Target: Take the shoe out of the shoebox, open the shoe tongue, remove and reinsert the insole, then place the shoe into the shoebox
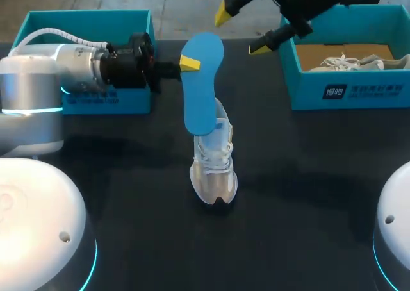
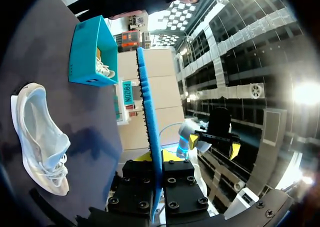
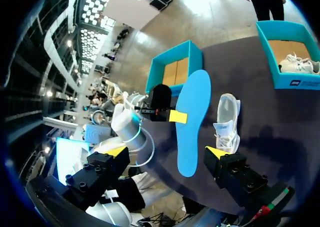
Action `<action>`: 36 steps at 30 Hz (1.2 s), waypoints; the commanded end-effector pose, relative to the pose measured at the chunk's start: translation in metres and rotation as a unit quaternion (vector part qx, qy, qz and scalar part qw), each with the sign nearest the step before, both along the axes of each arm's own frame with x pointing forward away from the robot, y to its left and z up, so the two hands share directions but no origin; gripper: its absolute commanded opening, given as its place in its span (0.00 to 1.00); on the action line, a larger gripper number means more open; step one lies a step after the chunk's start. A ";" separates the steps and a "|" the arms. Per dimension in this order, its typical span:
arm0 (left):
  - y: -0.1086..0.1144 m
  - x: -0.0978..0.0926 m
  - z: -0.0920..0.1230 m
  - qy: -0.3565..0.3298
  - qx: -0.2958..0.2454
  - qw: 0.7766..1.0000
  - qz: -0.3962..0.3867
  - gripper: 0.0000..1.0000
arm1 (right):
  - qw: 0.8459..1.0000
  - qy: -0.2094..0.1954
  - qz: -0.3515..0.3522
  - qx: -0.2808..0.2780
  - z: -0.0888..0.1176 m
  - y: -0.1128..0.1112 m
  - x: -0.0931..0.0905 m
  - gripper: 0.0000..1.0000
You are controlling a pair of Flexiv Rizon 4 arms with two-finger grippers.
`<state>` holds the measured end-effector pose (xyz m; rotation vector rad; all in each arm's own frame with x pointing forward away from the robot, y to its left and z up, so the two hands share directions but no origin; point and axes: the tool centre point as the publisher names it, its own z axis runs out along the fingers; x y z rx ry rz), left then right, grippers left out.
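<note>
Insole (image 1: 204, 95) clamped upright in left tool (image 1: 190, 63), twelve o'clock of shoe (image 1: 214, 169); right tool (image 1: 240, 29) gaping at one o'clock.

Matte black table (image 1: 307, 195), soft blurred shadows lying across its surface.

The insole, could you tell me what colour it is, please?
Blue; the insole shows best in the head view.

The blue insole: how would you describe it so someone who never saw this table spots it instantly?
On the dark table, a pale, see-through shoe sits near the middle. Close beside it, the left arm's pincer grips the blue insole. It is the only flat, foot-shaped, bright blue sheet, held in the air rather than resting on the table.
</note>
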<state>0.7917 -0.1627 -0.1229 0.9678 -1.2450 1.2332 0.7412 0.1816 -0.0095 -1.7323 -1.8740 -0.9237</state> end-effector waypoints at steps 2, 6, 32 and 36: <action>-0.002 0.002 0.000 -0.001 0.000 1.000 0.000 0.00 | 0.977 0.006 -0.023 -0.211 0.008 0.017 0.009 1.00; -0.003 0.002 0.000 -0.001 0.002 1.000 0.005 0.00 | 0.966 0.008 -0.027 -0.256 0.009 0.023 0.009 1.00; -0.003 0.002 0.000 -0.001 0.002 1.000 0.005 0.00 | 0.902 0.010 -0.101 -0.420 0.007 0.035 0.018 1.00; -0.003 0.002 0.000 -0.001 0.002 1.000 0.005 0.00 | 0.900 0.009 -0.105 -0.423 0.006 0.036 0.016 1.00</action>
